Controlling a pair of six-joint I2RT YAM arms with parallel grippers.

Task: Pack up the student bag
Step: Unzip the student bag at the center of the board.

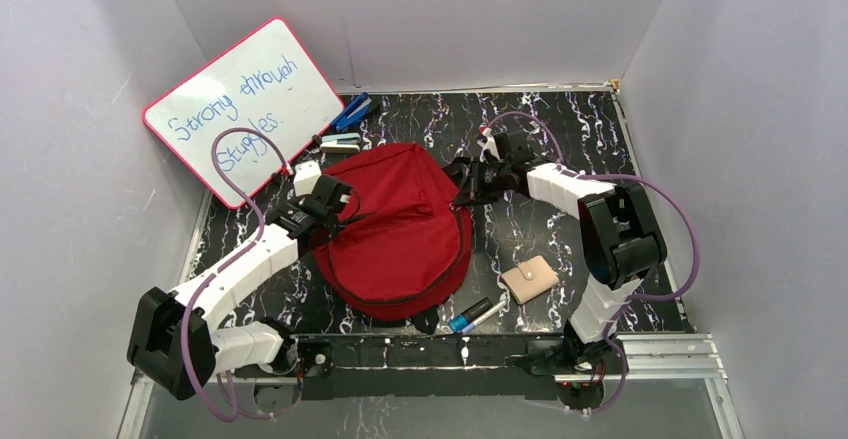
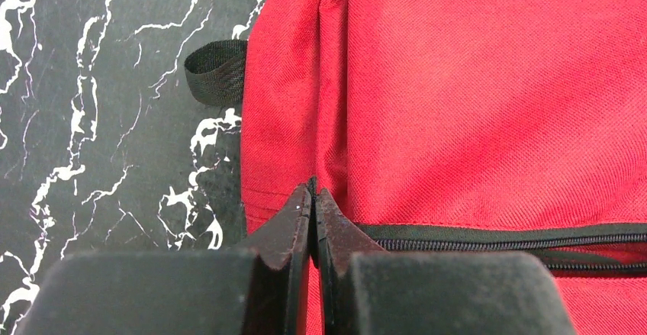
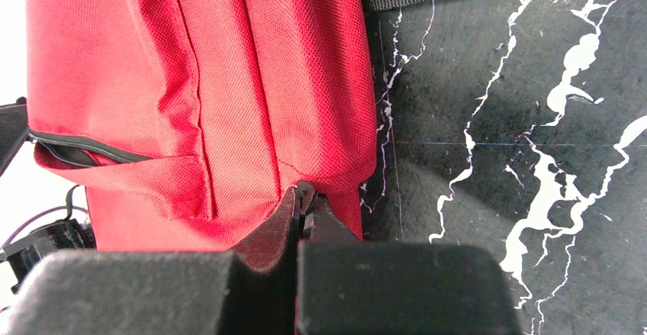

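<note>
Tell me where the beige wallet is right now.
In the top view, the wallet lies on the table's right side, just right of the red backpack, with a blue-capped marker beside it.

Pink-framed handwritten whiteboard [image 1: 240, 99] at my ten o'clock, blue plastic tool [image 1: 351, 112] at eleven, small beige wallet [image 1: 529, 279] at two, blue-capped marker [image 1: 470, 314] at one.

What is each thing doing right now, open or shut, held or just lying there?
student bag: lying flat, pinched on both sides.
left gripper: shut on the student bag's fabric.
right gripper: shut on the student bag's fabric.
wallet: closed, lying loose.
marker: lying loose by the bag.
whiteboard: leaning on the wall, written on.
</note>
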